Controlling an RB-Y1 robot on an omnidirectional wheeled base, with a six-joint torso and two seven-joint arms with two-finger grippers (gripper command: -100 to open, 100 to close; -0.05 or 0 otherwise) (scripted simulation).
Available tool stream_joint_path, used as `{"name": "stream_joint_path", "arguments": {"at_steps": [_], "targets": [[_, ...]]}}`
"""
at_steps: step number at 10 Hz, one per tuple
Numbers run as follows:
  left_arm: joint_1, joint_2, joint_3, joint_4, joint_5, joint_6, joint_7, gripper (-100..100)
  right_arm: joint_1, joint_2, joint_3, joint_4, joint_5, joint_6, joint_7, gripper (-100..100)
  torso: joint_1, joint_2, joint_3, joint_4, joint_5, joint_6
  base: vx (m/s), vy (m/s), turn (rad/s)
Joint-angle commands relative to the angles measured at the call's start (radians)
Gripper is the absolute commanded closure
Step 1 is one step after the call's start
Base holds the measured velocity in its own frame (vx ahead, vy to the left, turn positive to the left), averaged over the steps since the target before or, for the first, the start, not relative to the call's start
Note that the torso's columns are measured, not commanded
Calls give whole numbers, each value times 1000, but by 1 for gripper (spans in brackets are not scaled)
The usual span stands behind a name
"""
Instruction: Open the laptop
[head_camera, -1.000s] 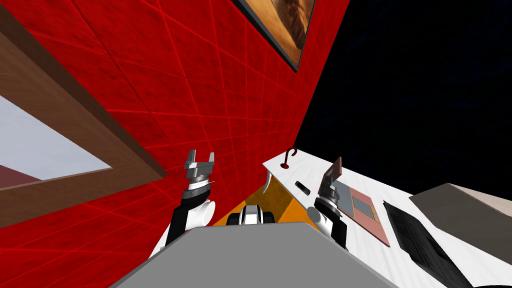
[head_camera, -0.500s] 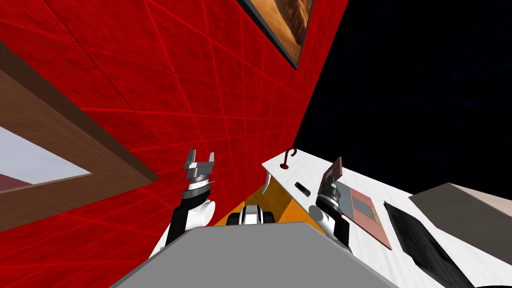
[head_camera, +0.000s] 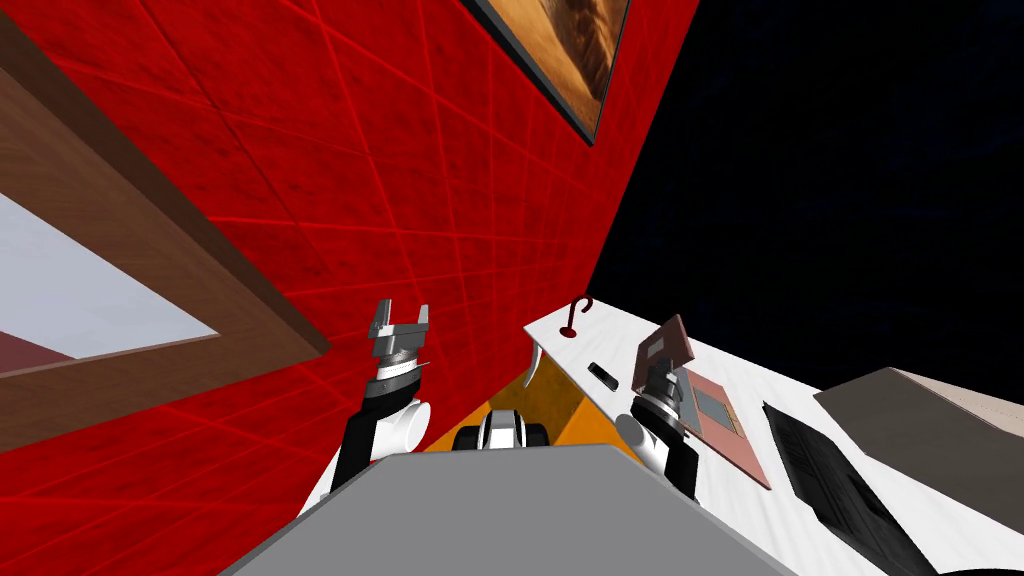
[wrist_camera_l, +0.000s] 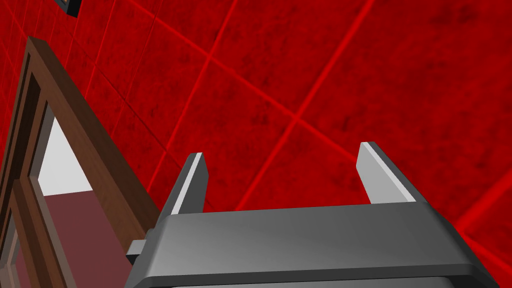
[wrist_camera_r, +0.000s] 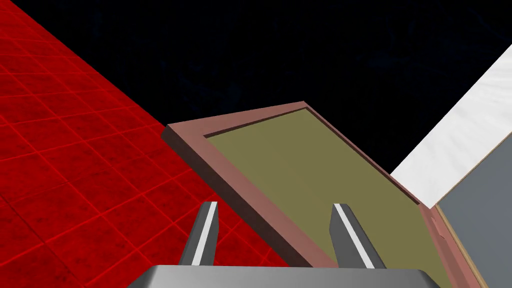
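Right gripper (wrist_camera_r: 275, 206) spread — at laptop lid (wrist_camera_r: 310, 170)

Blocked ahead of R tool (wrist_camera_r: 275, 206) by raised laptop lid (wrist_camera_r: 310, 170); free over bench (head_camera: 622, 342) strip btwn lid & red wall (head_camera: 400, 200).

The laptop lid (head_camera: 664, 347) has swung further closed toward its base (head_camera: 722, 428) over the last second.

The laptop (wrist_camera_r: 310, 175) lid's lower corner runs behind the right gripper (wrist_camera_r: 275, 206); whether its fingers touch the lid is unclear. Just left of that gripper, a dark object (head_camera: 603, 375) is too small to name.
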Motion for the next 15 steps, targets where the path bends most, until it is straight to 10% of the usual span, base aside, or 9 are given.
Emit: {"name": "stream_joint_path", "arguments": {"at_steps": [1, 15], "targets": [[0, 0, 0, 0, 0, 0, 0, 0, 10, 15, 2, -18, -29, -26, -60, 100, 0, -1, 0, -1, 0, 0, -4, -38, -3], [0, 0, 0, 0, 0, 0, 0, 0, 72, 83, 25, -48, -141, -171, -376, 100, 6, 2, 1, 1, 3, 0, 0, -35, 12]]}}
